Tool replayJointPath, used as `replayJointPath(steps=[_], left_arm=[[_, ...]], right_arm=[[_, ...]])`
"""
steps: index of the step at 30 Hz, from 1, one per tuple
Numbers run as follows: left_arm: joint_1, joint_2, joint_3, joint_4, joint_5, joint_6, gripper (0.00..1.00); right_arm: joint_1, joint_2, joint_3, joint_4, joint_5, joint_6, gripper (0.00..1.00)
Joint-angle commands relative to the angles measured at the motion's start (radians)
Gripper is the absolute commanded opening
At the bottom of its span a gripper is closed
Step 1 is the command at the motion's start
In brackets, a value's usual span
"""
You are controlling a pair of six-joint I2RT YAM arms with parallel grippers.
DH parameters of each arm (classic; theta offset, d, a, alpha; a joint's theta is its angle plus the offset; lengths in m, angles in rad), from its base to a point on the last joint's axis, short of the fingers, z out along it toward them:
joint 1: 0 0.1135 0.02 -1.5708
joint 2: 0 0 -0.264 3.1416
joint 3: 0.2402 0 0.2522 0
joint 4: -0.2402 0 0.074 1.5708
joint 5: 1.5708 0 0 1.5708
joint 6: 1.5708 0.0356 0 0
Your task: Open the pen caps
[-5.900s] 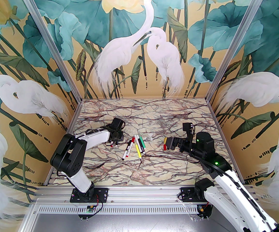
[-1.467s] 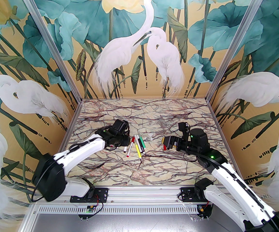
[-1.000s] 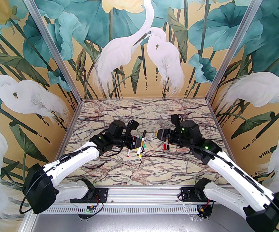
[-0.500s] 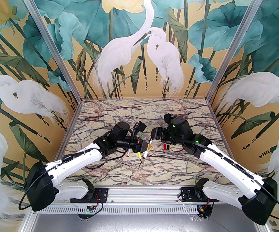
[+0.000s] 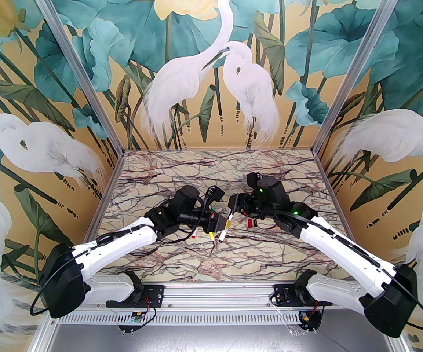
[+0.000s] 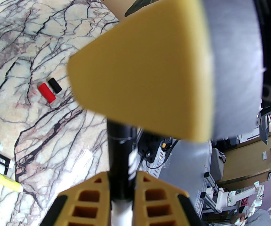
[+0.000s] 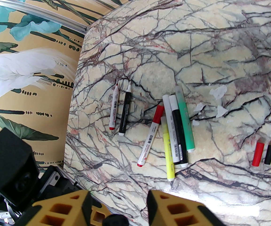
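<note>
Pen caps are partly done: a short red plastic cap (image 7: 258, 154) and a short black plastic cap (image 7: 270, 155) lie loose on the marble-patterned table (image 7: 220, 43). My left gripper (image 6: 122, 180) clamps a white-barrelled marker pen (image 6: 121, 208) in the air, and my right gripper (image 7: 119, 194) holds its jaws apart around the black cap end (image 6: 117, 145). Next, I think, it must close there and pull straight.

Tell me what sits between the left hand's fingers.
The left hand clamps a pen, black above, white below. In the left wrist view its far end is covered by a yellow finger of the right hand.
</note>
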Motion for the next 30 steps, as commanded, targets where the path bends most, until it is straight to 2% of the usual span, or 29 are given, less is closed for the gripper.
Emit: replayJointPath(steps=[1, 10, 30], left_arm=[[-0.01, 0.003, 0.021, 0.025, 0.0, 0.002, 0.11], [-0.01, 0.004, 0.025, 0.025, -0.008, 0.002, 0.11], [-0.01, -0.008, 0.026, 0.013, -0.028, 0.003, 0.1]], right_arm=[[0.007, 0.009, 0.026, 0.027, -0.018, 0.007, 0.4], [0.01, 0.016, 0.018, 0.027, -0.026, 0.006, 0.32], [0.013, 0.03, 0.004, 0.041, -0.036, 0.011, 0.27]])
